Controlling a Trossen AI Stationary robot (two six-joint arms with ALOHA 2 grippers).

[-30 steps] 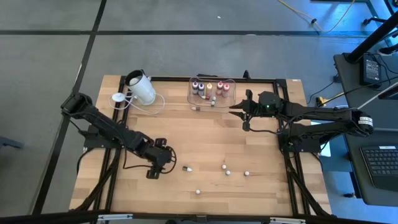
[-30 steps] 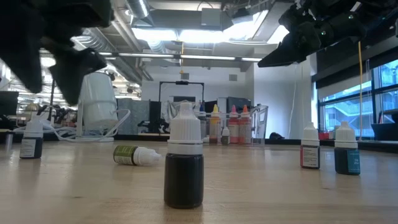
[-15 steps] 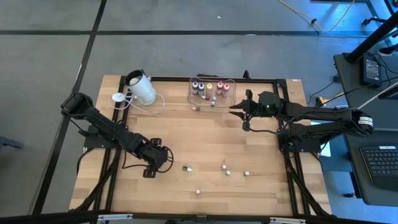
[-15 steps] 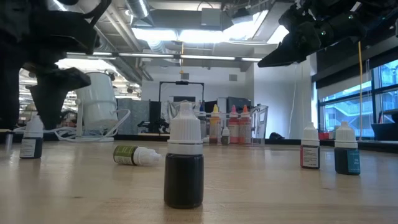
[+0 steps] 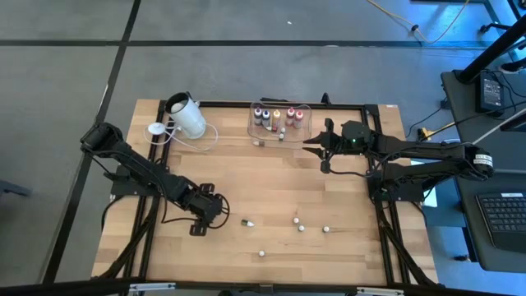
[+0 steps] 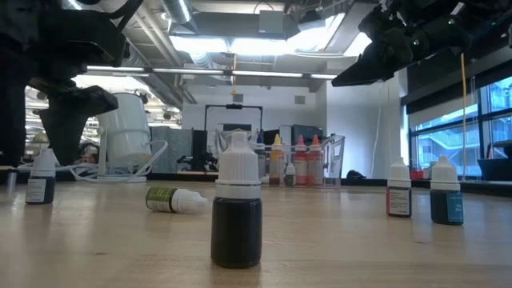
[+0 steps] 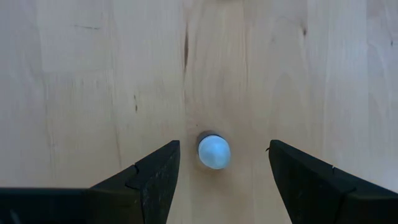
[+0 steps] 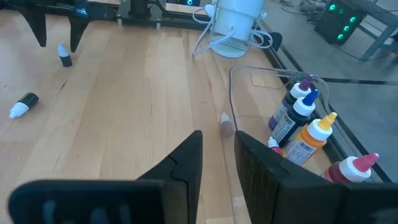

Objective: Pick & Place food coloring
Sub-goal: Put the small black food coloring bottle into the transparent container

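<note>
Several tiny food coloring bottles are spread over the wooden table. A dark one [image 6: 237, 212] stands nearest, a green one [image 6: 174, 200] lies on its side, and a red one [image 6: 399, 196] and a blue one [image 6: 446, 200] stand at the right. My left gripper [image 7: 222, 147] is open, pointing down over one upright pale-capped bottle [image 7: 214, 151], a finger on either side of it, not touching. That bottle [image 6: 40, 180] stands on the table below the fingers. My right gripper [image 5: 311, 145] hovers beside the clear tub [image 5: 306, 109], its fingers a narrow gap apart.
The clear tub [image 8: 249, 68] at the far edge holds several larger colour bottles [image 8: 310, 134]. One small bottle [image 8: 226, 123] lies on the table beside it. A white cup [image 5: 187, 115] with a white cord stands at the far left. The middle of the table is bare wood.
My left gripper has moved a little toward the table's left edge and come down, ending with its open fingers on either side of the upright bottle. The right arm and all bottles have kept still.
</note>
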